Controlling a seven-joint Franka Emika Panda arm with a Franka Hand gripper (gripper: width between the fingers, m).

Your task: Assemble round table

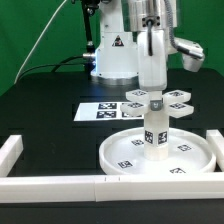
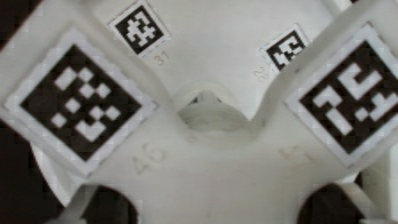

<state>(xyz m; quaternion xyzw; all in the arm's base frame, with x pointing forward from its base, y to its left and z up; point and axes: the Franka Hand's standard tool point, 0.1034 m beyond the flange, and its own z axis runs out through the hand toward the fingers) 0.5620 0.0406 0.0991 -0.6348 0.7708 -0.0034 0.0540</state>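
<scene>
The large round disc [image 1: 118,152] lies flat on the black table near the front. The short thick cylinder leg [image 1: 153,132] stands upright at its middle. The cross-shaped foot [image 1: 166,101] sits at the top of the leg, level; I cannot tell whether it is fully seated. My gripper [image 1: 151,90] comes straight down and is shut on the middle of the foot. In the wrist view the foot [image 2: 196,150] fills the frame, tags facing up, the gap between two of its arms visible. My gripper [image 2: 217,208] spans the foot's middle, with the fingers [image 2: 71,205] at its sides.
The marker board [image 1: 98,111] lies behind the disc at the exterior view's left. Long white border bars run along the front [image 1: 50,186], the left [image 1: 10,150] and the right [image 1: 214,140]. The robot base [image 1: 113,55] stands at the back.
</scene>
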